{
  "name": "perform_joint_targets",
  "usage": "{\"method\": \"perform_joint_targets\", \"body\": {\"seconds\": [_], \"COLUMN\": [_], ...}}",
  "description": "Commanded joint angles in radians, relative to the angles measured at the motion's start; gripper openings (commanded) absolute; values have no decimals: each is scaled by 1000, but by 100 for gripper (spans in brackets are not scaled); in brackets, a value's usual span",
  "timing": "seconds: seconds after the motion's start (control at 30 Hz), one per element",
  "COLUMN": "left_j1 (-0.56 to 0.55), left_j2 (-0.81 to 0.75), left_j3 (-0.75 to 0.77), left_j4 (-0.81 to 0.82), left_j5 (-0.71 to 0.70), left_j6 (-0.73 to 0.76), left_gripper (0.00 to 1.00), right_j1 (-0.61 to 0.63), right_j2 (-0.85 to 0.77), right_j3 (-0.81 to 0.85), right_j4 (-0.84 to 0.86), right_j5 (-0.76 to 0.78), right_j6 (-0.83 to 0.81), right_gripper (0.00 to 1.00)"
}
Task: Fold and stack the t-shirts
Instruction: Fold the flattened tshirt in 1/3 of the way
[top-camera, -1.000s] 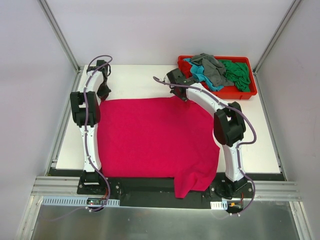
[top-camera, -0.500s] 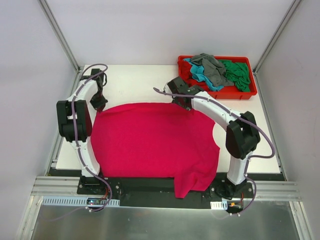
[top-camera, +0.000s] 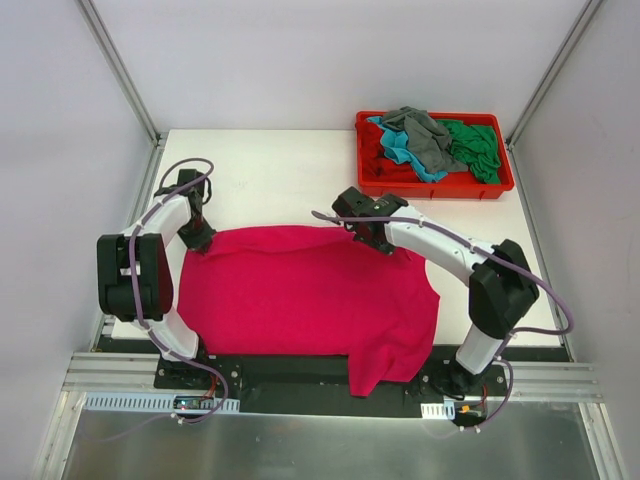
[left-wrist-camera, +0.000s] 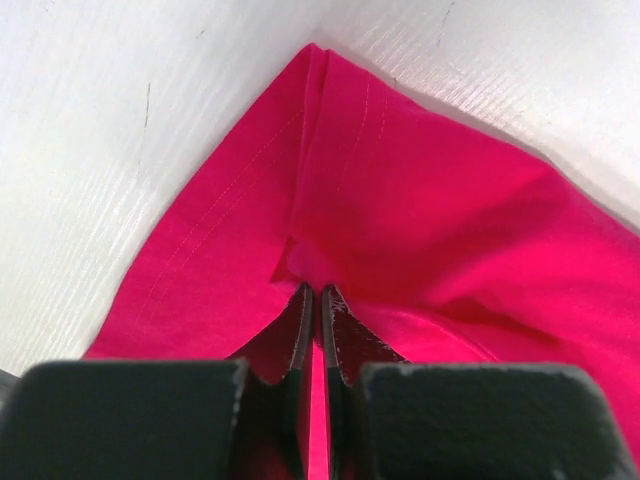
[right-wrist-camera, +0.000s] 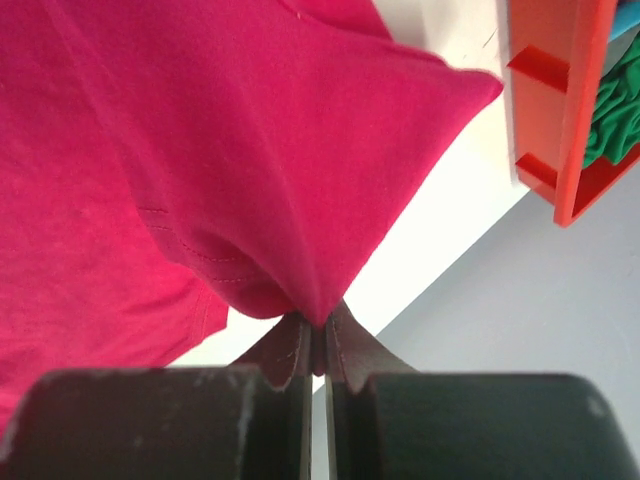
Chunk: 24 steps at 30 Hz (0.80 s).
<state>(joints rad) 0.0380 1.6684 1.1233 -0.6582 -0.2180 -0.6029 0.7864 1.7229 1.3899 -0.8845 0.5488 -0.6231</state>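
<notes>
A large magenta-pink t-shirt (top-camera: 305, 295) lies spread over the white table, its near right part hanging over the front edge. My left gripper (top-camera: 197, 238) is shut on the shirt's far left corner (left-wrist-camera: 300, 245), and the cloth bunches at the fingertips. My right gripper (top-camera: 372, 240) is shut on the far right edge, with a fold of the pink t-shirt (right-wrist-camera: 300, 200) pinched between its pads. More t-shirts, grey (top-camera: 425, 135), teal (top-camera: 400, 150) and green (top-camera: 475, 148), lie heaped in a red tray.
The red plastic tray (top-camera: 440, 187) stands at the table's far right corner; its side (right-wrist-camera: 560, 120) shows in the right wrist view. Bare white table (top-camera: 270, 175) lies beyond the pink shirt. Metal frame posts rise at both back corners.
Both grippers have drawn the shirt's far edge toward the near side of the table. The far edge now lies closer to me, and the arms have folded back.
</notes>
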Motion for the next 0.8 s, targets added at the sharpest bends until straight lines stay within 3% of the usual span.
{"method": "perform_joint_targets", "body": {"seconds": [0.0, 0.33, 0.57, 0.77], "left_j1": [-9, -7, -6, -6], "left_j2": [-52, -121, -139, -133], "left_j3": [-20, 15, 55, 33], "left_j4": [19, -6, -47, -49], "left_j5": [-21, -56, -182, -156], "left_j6": [-18, 3, 18, 35], "left_gripper": [0, 0, 0, 0], "right_j1": [25, 63, 70, 70], "right_j2": [-60, -85, -98, -97], "right_j3": [-23, -11, -28, -42], "right_j4": [-125, -163, -151, -151], "right_j5": [51, 56, 42, 14], "right_j6": [56, 63, 68, 77], "right_gripper": [0, 1, 0, 0]}}
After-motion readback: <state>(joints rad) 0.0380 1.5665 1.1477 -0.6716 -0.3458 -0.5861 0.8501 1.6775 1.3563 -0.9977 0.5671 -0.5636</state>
